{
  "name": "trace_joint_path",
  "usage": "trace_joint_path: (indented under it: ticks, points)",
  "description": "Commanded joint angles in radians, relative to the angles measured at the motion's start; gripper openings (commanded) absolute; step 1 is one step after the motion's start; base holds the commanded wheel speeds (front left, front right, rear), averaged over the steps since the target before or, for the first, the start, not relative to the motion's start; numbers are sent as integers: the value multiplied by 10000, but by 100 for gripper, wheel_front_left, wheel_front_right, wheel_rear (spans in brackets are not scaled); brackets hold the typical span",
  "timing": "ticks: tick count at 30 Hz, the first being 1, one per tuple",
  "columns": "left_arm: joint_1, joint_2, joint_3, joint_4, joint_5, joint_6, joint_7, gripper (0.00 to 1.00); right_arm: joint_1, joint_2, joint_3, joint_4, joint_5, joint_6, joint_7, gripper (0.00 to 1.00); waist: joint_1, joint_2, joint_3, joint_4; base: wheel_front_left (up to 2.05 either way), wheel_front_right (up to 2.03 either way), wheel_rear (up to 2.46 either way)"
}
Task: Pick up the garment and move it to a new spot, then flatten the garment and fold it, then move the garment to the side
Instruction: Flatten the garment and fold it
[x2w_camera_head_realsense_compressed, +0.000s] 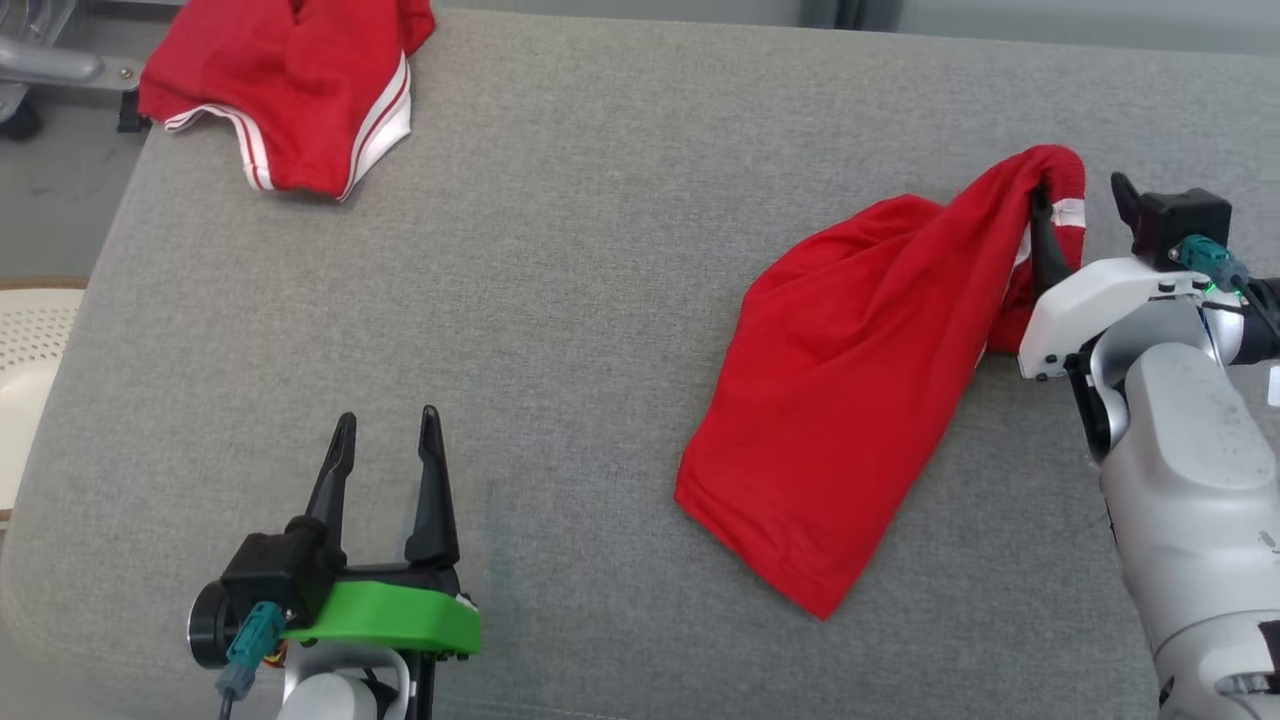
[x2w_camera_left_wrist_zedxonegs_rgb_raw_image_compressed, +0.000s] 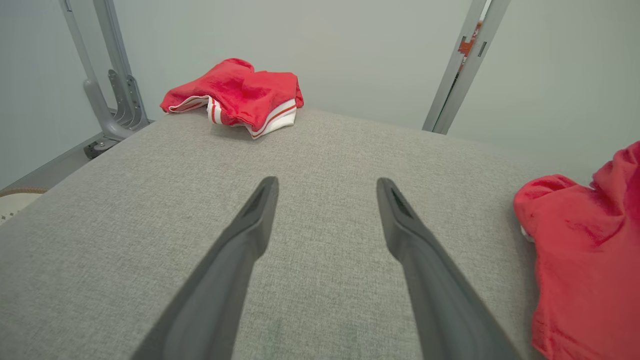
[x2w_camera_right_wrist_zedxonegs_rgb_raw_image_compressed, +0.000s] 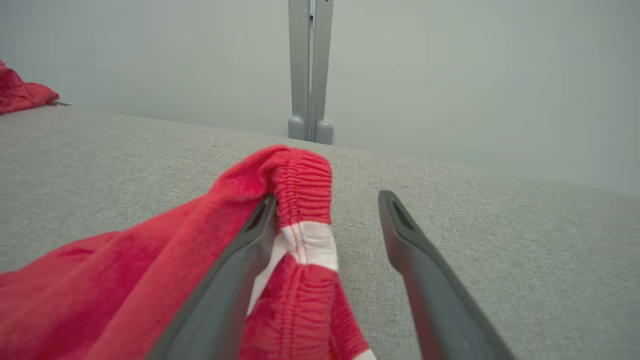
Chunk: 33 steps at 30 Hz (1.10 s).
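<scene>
**Desk:** Where is the piece you're working on?

**Operator:** I have the red garment (x2w_camera_head_realsense_compressed: 860, 380) on the right side of the grey cushion (x2w_camera_head_realsense_compressed: 600, 250). Most of it lies spread on the fabric, with a pointed corner toward my near edge. The far end is lifted and bunched up at my right gripper (x2w_camera_right_wrist_zedxonegs_rgb_raw_image_compressed: 328, 197).

**Desk:** Clamped on it?

**Operator:** No. In my right wrist view the jaws stand wide apart. The elastic waistband (x2w_camera_right_wrist_zedxonegs_rgb_raw_image_compressed: 305, 175) is draped over just one of the fingers (x2w_camera_right_wrist_zedxonegs_rgb_raw_image_compressed: 250, 245). A white patch on the band sits against that finger's inner face. The other finger is bare, with grey cushion showing between it and the cloth. So the cloth is hooked over the finger, not pinched.

**Desk:** And your left side?

**Operator:** My left gripper (x2w_camera_head_realsense_compressed: 388, 418) is at the near left of the cushion, spread apart and holding nothing. Its wrist view shows only grey fabric between the two fingers. From that view the red garment is off to the right, well apart from the gripper.

**Desk:** Anything else on the surface?

**Operator:** A striped red garment (x2w_camera_head_realsense_compressed: 290, 90) is crumpled at the far left corner, with white bands along its hems. It's well away from both grippers. Behind the cushion I see a grey metal post (x2w_camera_right_wrist_zedxonegs_rgb_raw_image_compressed: 305, 70) against a pale wall.
</scene>
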Motion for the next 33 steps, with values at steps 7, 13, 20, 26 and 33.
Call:
trace_joint_path:
  ticks: [7,13,20,26,33]
  points:
    - [415,23,114,108,273,-142,4,100,1840,415,393,-2036,867,-14,-161,100,0,-1,-924,-991,0,0,0]
    - [671,24,-124,284,480,-361,2,100,3648,685,483,-3781,1281,-14,-162,100,0,-1,-1333,-1312,0,0,0]
    - [906,24,-1296,627,505,-912,2,100,5075,907,392,-4948,1588,-14,-154,100,0,-1,-1507,-1477,0,0,0]
    - [482,26,-3132,1392,586,-1446,2,100,5404,949,319,-5547,1589,-14,-18,100,0,-1,-1420,-1669,0,0,0]
    - [-615,35,-5195,2921,567,-1677,17,100,5312,945,550,-6346,1724,-14,28,100,0,-1,-1130,-2179,0,0,0]
